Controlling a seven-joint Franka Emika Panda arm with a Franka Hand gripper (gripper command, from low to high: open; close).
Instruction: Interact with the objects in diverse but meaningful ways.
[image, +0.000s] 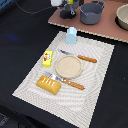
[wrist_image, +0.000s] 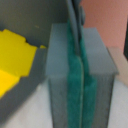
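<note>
On the striped placemat (image: 95, 95) lie the pale blue milk carton (image: 71, 35), the yellow box with a red label (image: 47, 58) and the golden bread loaf (image: 48, 85). My gripper (image: 66, 11) hangs at the back of the scene, over the near edge of the pink board (image: 107, 30) and far from the mat. In the wrist view the gripper (wrist_image: 79, 35) fills the frame. Its two grey fingers (wrist_image: 60, 75) are pressed together along their green pads, with a thin grey edge visible between them. A yellow cheese wedge (wrist_image: 12, 55) lies just beside the fingers.
A round tan plate (image: 68, 67) sits mid-mat between an orange-handled knife (image: 82, 58) and fork (image: 67, 82). A grey pot (image: 91, 12) stands on the pink board close to the gripper. A cream bowl (image: 123, 17) is at the exterior view's right edge.
</note>
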